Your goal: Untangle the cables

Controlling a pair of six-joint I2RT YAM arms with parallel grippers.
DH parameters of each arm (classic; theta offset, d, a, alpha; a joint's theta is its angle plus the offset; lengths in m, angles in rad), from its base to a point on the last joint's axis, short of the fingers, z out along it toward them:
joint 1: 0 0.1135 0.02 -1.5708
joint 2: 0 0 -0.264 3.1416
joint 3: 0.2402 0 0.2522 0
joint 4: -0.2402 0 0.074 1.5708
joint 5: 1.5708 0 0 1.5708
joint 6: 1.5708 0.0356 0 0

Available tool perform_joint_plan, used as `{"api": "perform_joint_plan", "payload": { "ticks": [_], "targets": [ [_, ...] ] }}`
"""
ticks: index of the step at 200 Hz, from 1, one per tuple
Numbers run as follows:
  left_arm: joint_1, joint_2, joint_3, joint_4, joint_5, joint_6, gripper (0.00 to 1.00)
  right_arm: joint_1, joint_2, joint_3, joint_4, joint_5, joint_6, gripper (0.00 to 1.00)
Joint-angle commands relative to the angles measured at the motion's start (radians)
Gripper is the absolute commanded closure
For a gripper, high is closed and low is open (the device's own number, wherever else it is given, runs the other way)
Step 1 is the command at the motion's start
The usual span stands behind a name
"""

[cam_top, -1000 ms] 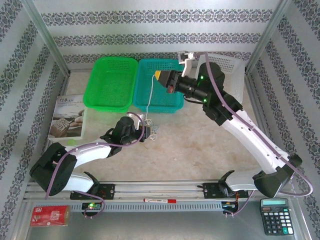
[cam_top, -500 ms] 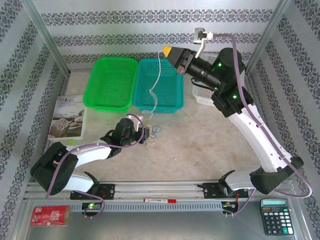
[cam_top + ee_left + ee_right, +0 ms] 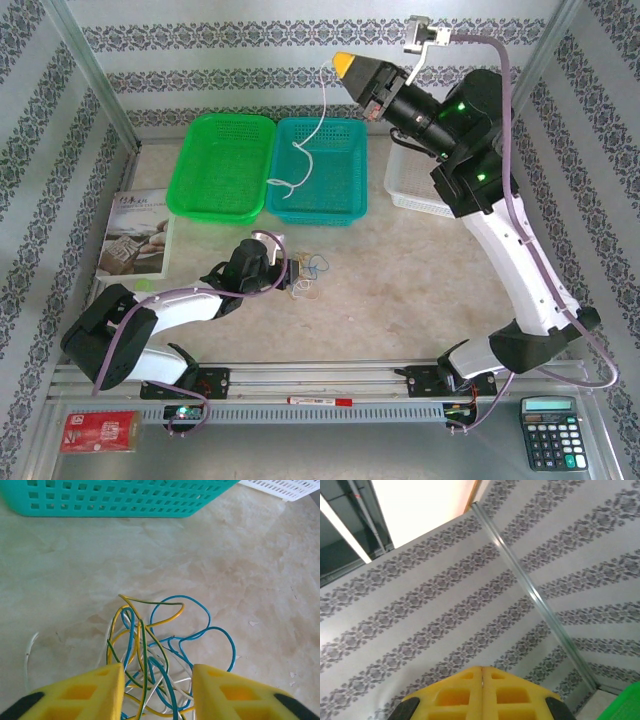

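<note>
— Near side, by my L arm: what's there?
— L gripper (image 3: 157,692) is low over the tangle (image 3: 160,645), jaws apart, clamping nothing. Yel, blue & whitish loops lie on the table (image 3: 420,290) btwn and just ahead of its fingers, all crossing each other.
— Farther out?
— R gripper (image 3: 343,66) is up high beyond the teal basket (image 3: 315,213), clenched on one white cable (image 3: 325,105). It dangles clear of the heap, tail end over the basket.
— Progress?
— Early, I'd say. One strand out but not set down yet, rest knotted. Next I'd pick another loop, w/ care not to drag the lot.
</note>
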Motion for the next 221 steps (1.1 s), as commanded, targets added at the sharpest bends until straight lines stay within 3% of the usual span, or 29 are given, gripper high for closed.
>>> {"api": "perform_joint_plan", "payload": {
  "ticks": [1, 68, 150, 166, 173, 189, 221],
  "targets": [
    [-0.011, -0.066, -0.004, -0.011, -0.012, -0.02, 0.51, -0.036, 0.053, -0.004, 0.005, 0.019, 0.005, 1.0],
    [-0.011, -0.316, -0.028, -0.174, -0.08, -0.041, 0.24, -0.132, 0.211, -0.043, 0.019, 0.076, -0.029, 1.0],
    [-0.01, -0.434, 0.079, -0.367, -0.146, -0.064, 0.13, -0.15, 0.411, -0.155, -0.002, 0.087, -0.099, 1.0],
    [-0.01, -0.428, 0.09, -0.365, -0.14, -0.073, 0.05, -0.149, 0.433, -0.17, -0.037, 0.087, -0.134, 0.66],
    [-0.01, -0.425, 0.095, -0.363, -0.138, -0.076, 0.02, -0.147, 0.437, -0.172, -0.051, 0.085, -0.151, 0.56],
    [-0.01, -0.418, 0.103, -0.365, -0.134, -0.083, 0.0, -0.147, 0.434, -0.182, -0.077, 0.074, -0.174, 0.46],
    [-0.01, -0.411, 0.104, -0.362, -0.153, -0.104, 0.0, -0.145, 0.377, -0.225, -0.098, 0.07, -0.199, 0.43]
  ]
}}
